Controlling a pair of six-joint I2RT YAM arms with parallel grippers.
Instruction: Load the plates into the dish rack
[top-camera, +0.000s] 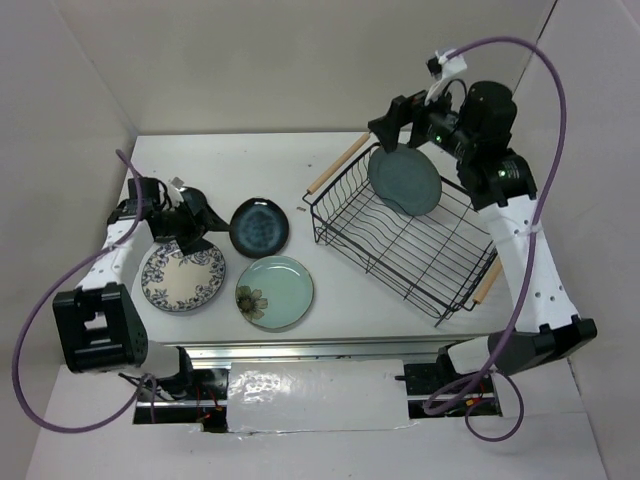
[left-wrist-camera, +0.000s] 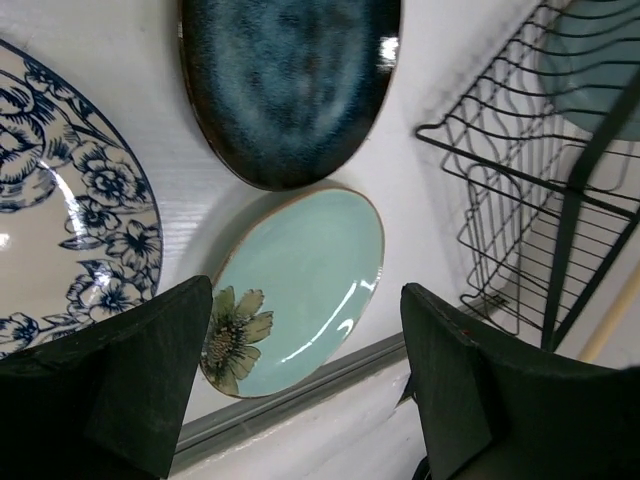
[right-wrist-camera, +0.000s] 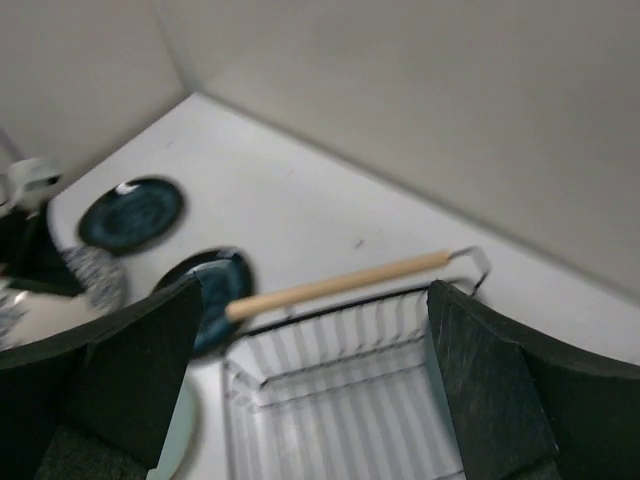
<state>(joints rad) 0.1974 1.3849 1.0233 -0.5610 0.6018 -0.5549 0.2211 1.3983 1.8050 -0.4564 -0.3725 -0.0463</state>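
White-blue plate (left-wrist-camera: 60, 200) cut off left; navy plate (left-wrist-camera: 285, 80) cut off top; right wrist view blurred.

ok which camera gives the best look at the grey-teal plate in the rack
The top external view: the grey-teal plate shows almost whole, at the far end of the dish rack. The left wrist view catches only part of it behind rack wires. The right wrist view misses it.

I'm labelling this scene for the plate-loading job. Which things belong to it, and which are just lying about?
Part of the job:
plain grey-teal round ceramic plate, in the rack
black wire dish rack with wooden handles
glossy dark navy plate
pale mint plate with a flower
white plate with blue floral pattern

Lying about:
purple cable
metal rail at the table's near edge
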